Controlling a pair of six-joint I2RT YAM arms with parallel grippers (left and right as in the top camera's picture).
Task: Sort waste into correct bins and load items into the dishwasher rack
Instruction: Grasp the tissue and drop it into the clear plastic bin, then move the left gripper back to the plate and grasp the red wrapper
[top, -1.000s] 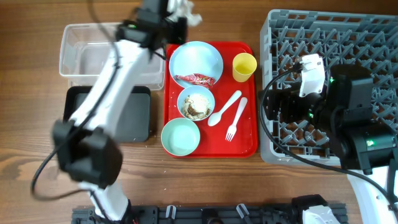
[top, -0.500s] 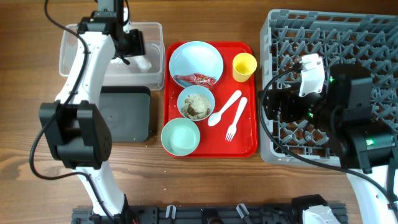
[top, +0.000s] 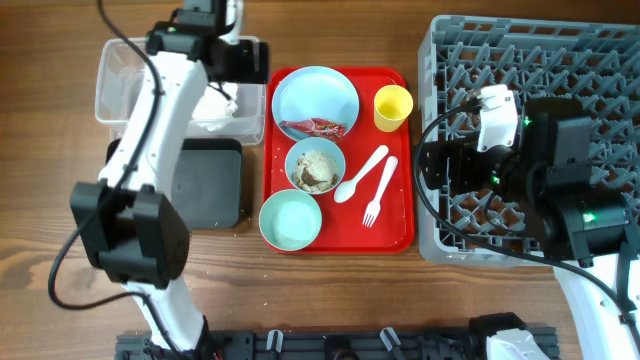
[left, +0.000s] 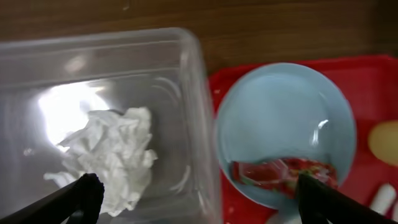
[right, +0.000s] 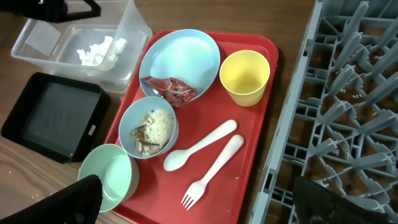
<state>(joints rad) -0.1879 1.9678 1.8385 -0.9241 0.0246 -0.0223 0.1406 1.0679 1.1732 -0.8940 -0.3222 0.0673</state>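
dishwasher rack (top: 570, 50): grey lattice crate on the table at the right, just beside the red tray; no dishes seen in the parts the right arm leaves uncovered
red tray (top: 402, 228): flat, centre of the table, carries all the dishes
clear tub (top: 122, 82): top left, beside the tray, napkin inside
black tray (top: 205, 190): just below the clear tub, partly hidden by the left arm
plate (top: 315, 95): pale blue, top of the red tray, wrapper on its near edge
bowl with scraps (top: 298, 158): mid tray, rice-like food scraps (top: 318, 170) inside
empty bowl (top: 290, 220): mint, bottom left corner of the tray
yellow cup (top: 393, 107): upright, top right of the tray, beside the plate
spoon (top: 360, 175): white, lies diagonal, right of the scrap bowl
fork (top: 378, 190): white, alongside the spoon, tines toward the tray's near edge
napkin (left: 115, 155): crumpled white, lying loose in the tub, clear of the fingers
wrapper (top: 315, 127): red, shiny, print too small to read
left gripper (left: 199, 190): over the tub's right wall and the plate edge, fingers spread wide, holding nothing
right gripper (right: 199, 199): above the rack's left edge, fingers spread wide, holding nothing
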